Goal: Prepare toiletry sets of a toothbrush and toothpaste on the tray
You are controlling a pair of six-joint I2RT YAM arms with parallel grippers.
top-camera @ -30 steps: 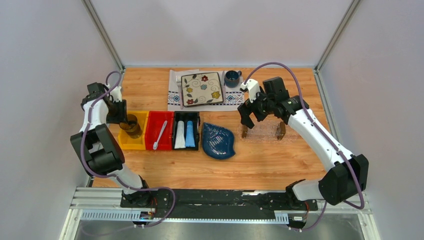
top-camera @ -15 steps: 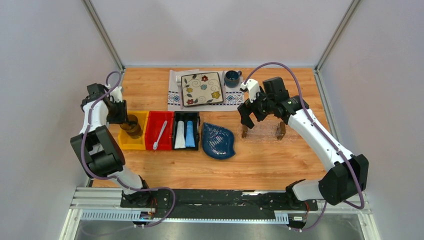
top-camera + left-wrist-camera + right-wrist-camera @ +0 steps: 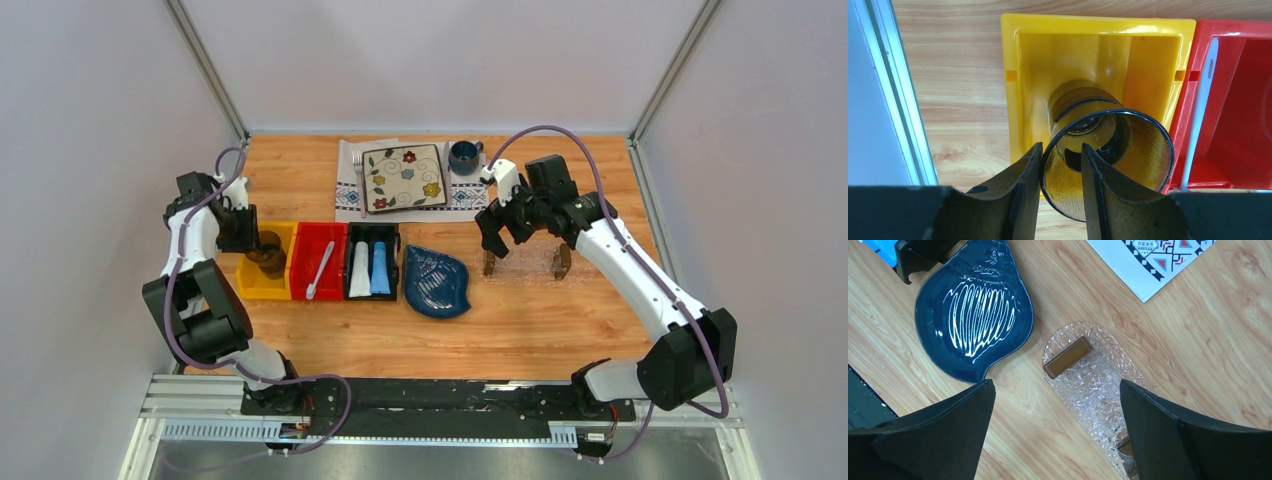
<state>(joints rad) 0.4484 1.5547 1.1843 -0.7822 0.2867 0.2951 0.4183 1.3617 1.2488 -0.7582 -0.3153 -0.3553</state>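
Dish [image 3: 436, 282]: dark blue, leaf-shaped, centre of the top view, between the black bin [image 3: 372, 229] and the tray [image 3: 525, 262].
Toothbrush [image 3: 321, 270]: lies lengthwise in the red bin [image 3: 318, 240], left of centre.
Toothpaste [image 3: 359, 270]: white and blue tubes side by side in the black bin.
Tray: right of centre.
Right gripper [image 3: 1055, 387]: spread wide, holding nothing, above the tray's left end.
Left gripper [image 3: 1060, 150]: part open around the rim of a brown glass [image 3: 1128, 145] over the yellow bin [image 3: 1098, 30], far left.
Plate [image 3: 404, 178], cup [image 3: 463, 156]: top centre.

Yellow bin [image 3: 1098, 22], navy (ribbed) dish [image 3: 973, 325], pebbled tray [image 3: 1093, 380]
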